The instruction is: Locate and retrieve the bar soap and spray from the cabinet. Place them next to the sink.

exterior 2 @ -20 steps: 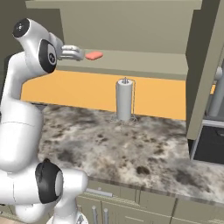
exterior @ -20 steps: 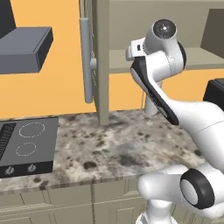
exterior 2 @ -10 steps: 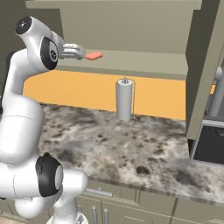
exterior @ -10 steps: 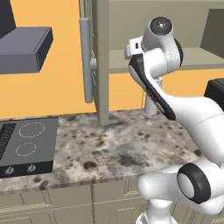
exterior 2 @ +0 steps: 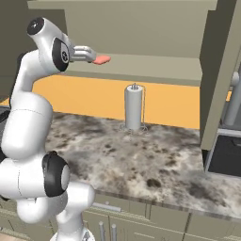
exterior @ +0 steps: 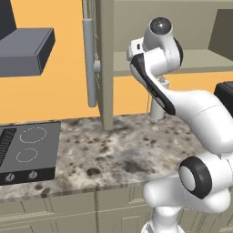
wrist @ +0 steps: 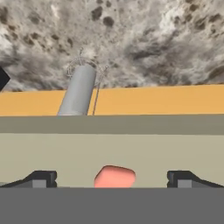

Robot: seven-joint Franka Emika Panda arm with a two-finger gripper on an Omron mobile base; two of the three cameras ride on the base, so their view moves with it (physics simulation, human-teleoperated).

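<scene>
Reaching into beige-olive wall cabinet (exterior 2: 141, 66); gripper (wrist: 114, 178) wide, straddling small salmon-pink bar soap (wrist: 114, 176), ungripped; 0 of 2 items delivered.

The white arm rises from the base, bends sharply at its top joint and reaches level into the cabinet (exterior 2: 141, 70), just above its shelf. The gripper (wrist: 109, 178) points along the shelf with its two dark fingertips (wrist: 41, 178) spread wide apart, nothing pinched between them.
</scene>
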